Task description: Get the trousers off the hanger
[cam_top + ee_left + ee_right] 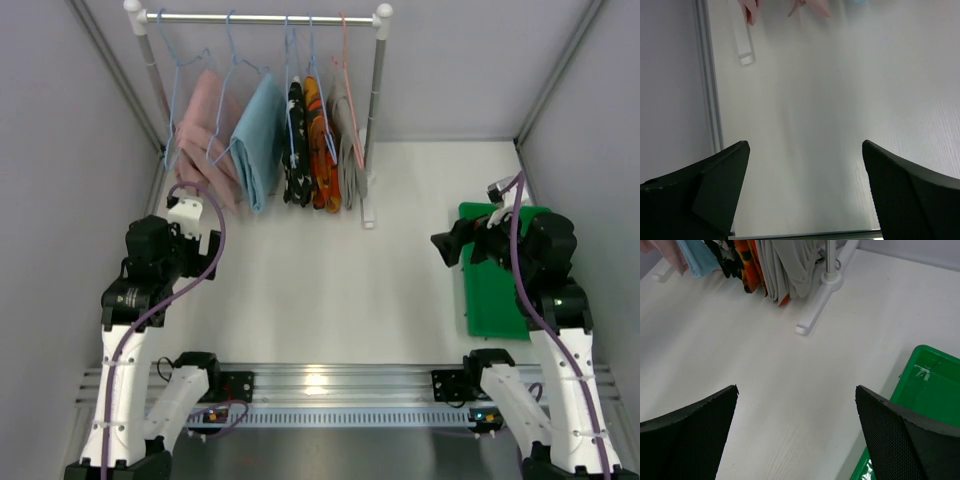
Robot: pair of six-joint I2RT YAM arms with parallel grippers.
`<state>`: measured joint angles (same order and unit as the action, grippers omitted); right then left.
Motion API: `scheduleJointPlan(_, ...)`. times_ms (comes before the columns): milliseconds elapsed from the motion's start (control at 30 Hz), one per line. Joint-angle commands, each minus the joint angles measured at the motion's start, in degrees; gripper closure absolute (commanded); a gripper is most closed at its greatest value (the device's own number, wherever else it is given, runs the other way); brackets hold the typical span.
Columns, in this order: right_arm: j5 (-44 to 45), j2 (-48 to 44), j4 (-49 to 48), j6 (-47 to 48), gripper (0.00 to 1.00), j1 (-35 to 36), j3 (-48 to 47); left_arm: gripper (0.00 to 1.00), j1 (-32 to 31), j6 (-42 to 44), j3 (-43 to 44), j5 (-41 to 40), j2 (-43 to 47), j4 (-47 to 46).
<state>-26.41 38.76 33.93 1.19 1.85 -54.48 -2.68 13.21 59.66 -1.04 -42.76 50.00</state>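
The right gripper, jaws wide apart, should pinch the folded plain grey cloth trousers low and pull them toward itself.

bright, even light; soft shadows

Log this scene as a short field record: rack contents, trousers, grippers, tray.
rack: five garments on hangers, far side of table
order, left to right: pink garment, light-blue garment, black speckled garment, orange-red trousers, grey trousers
trousers status: both pairs on hangers, neither gripped
left gripper: open, holding nothing, near the pink garment
right gripper: open, holding nothing, beside the green tray
green tray: on the table's right side
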Motion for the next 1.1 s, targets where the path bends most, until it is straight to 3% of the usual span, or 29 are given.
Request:
scheduleJointPlan(0,-2.33,0.70,-0.53,-4.34,0.00,-0.44,-2.56,0.01,0.30,0.85,-0.16,-1.33,0.31,-0.43)
scheduleJointPlan(200,-7.24,5.88,-3.78,-12.07,0.00,-0.44,-5.28,0.01,0.30,4.09,2.04,2.16,-0.30,1.24)
scheduleJointPlan(433,-19.63,20.02,-12.74,-26.66,0.02,-0.44,-14.76,0.01,0.30,1.82,5.90,6.91,-1.97,2.21)
scheduleJointPlan(600,-25.26,31.87,-28.62,-42.46,0.15,-0.44,-21.44,0.01,0.30,2.78,6.87,11.32,-2.06,2.91)
scheduleJointPlan(767,-26.76,42.52,-37.44,-52.93,0.27,2.54,-29.79,0.01,0.30,3.13,7.93,11.24,-3.73,3.09)
scheduleJointPlan(1067,-24.30,59.67,-45.80,-62.10,0.36,8.87,-44.66,0.01,0.30,2.43,10.21,10.44,-7.33,3.26)
